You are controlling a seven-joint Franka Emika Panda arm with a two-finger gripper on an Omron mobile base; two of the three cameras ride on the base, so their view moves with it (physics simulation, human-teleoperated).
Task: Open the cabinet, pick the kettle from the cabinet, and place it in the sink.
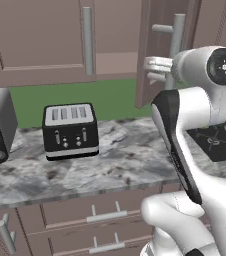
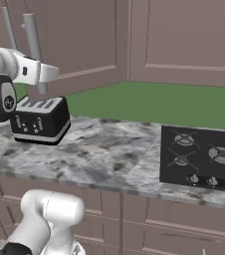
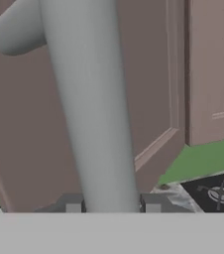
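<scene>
Hand (image 3: 113,206) clamped on cabinet handle (image 3: 91,109); left base view shows door (image 1: 147,55) ajar.

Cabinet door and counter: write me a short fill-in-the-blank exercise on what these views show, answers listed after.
1. The gripper has its fingers on either side of the cabinet door's vertical grey ____.
2. The cabinet door that the gripper is at stands partly ____.
3. The black appliance with four slots on the counter is a ____.
4. Set into the counter at the right of the right base view is a black ____.

Missing words: handle; open; toaster; cooktop
</scene>
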